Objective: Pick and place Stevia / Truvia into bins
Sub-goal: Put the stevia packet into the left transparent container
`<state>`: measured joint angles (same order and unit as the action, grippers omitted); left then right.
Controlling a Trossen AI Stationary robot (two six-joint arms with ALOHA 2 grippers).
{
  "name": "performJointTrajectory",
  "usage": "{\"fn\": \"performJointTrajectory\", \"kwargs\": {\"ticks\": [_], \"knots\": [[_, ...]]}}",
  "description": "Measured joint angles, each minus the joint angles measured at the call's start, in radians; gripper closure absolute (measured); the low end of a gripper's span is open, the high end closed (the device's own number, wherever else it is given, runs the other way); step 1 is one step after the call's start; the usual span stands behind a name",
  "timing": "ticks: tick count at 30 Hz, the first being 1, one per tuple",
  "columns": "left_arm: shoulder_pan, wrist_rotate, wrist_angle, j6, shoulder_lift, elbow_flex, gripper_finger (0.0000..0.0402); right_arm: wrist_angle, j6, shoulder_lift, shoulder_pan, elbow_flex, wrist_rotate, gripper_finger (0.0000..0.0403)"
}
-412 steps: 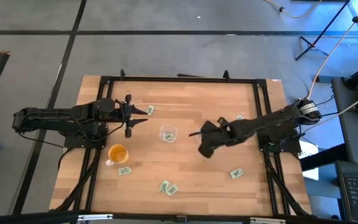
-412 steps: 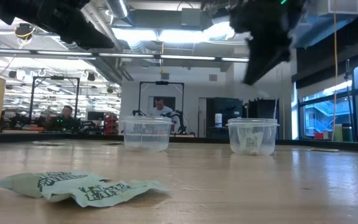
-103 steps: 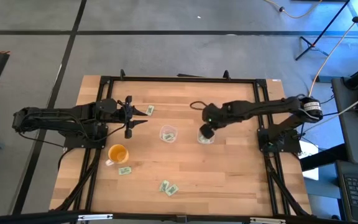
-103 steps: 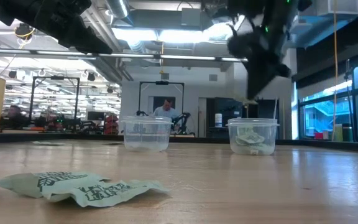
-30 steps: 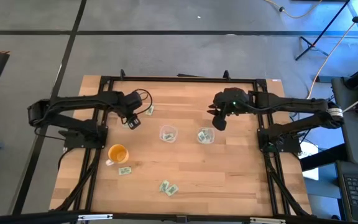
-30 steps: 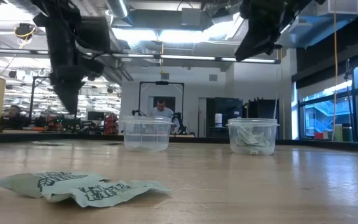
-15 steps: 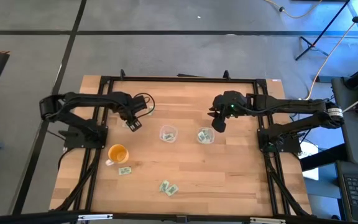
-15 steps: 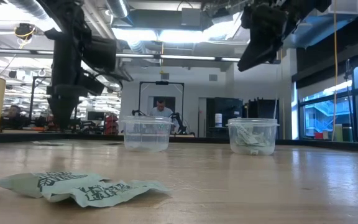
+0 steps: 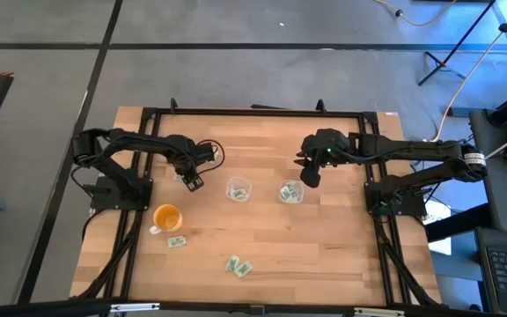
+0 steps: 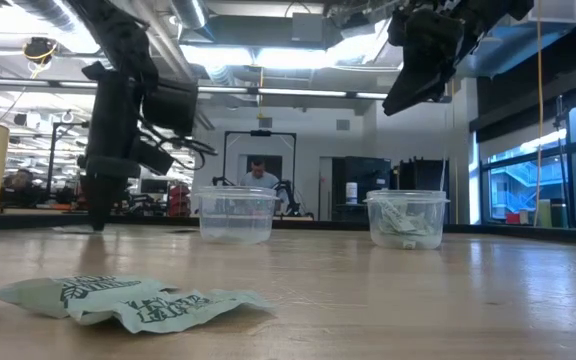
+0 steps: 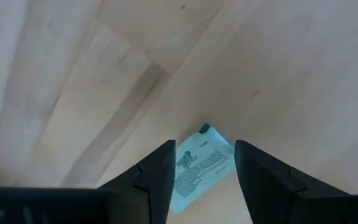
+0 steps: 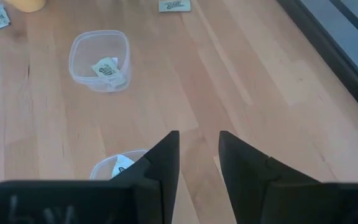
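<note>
- The left gripper (image 9: 193,181) points down at the table (image 9: 262,229), at about 9 o'clock from the middle. Its two fingers (image 11: 157,177) are apart, and a green and white packet (image 11: 196,168) lies flat on the wood between them. Nothing is held.
- The right gripper (image 9: 310,176) hangs up in the air, at about 2 o'clock from the middle. Its fingers (image 12: 161,163) are a little apart and hold nothing.
- Two clear bins sit near the middle. The left bin (image 9: 238,188) has one packet in it. The right bin (image 9: 291,192), just beside the right gripper, has packets too.
- An orange cup (image 9: 166,217) stands at about 8 o'clock.
- More packets (image 9: 238,265) lie loose near 6 o'clock, and one (image 9: 177,241) is beside the cup.
</note>
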<state>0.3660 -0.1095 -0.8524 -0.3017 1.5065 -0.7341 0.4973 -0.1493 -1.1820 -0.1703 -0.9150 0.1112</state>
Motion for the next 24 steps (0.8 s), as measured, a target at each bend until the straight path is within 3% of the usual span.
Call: {"fn": "performJointTrajectory", "kwargs": {"ticks": [6, 24], "knots": [[0.0, 0.019, 0.01, 0.0, 0.054, -0.005, 0.025, 0.0, 0.001, 0.0, 0.0, 0.0, 0.0, 0.0287], [-0.001, 0.042, 0.017, 0.013, 0.061, -0.002, 0.0348, 0.001, 0.001, -0.001, 0.0, 0.0, 0.0, 0.0287]]}}
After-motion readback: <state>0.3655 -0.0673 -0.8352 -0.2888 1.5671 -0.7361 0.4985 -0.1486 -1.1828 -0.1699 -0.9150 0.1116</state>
